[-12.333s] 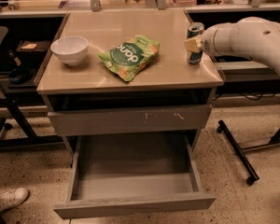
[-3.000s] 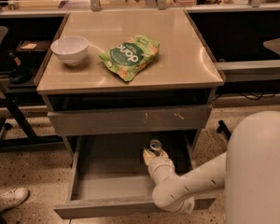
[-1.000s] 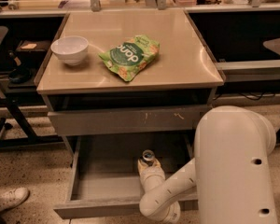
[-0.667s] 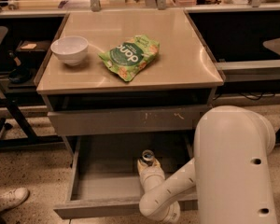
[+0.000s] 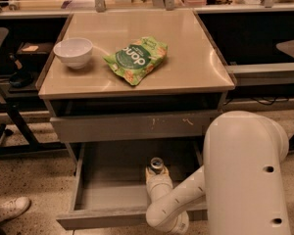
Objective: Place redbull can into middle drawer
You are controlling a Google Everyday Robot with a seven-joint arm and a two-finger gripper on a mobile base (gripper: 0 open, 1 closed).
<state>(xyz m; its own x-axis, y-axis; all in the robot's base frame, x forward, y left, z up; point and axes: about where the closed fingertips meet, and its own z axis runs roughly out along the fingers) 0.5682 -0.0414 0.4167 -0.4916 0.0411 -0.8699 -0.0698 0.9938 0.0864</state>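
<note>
Only the silver top of the redbull can (image 5: pixel 157 164) shows; it stands upright inside the open middle drawer (image 5: pixel 108 190), right of the drawer's centre. My gripper (image 5: pixel 157 173) is down in the drawer right at the can, at the end of the white arm that reaches in from the lower right. The wrist covers the can's body and the grip on it. The drawer is pulled out wide below the cabinet, and its grey floor shows to the left of the can.
On the tan cabinet top sit a white bowl (image 5: pixel 73 52) at the left and a green snack bag (image 5: pixel 136 59) in the middle. A shut grey drawer front with pale scratches (image 5: pixel 132 127) lies above the open drawer. My large white arm housing (image 5: pixel 245 175) fills the lower right.
Since a second ago the can and the arm have stayed in place inside the drawer. Before that the arm carried the can from the cabinet top down into the drawer.
</note>
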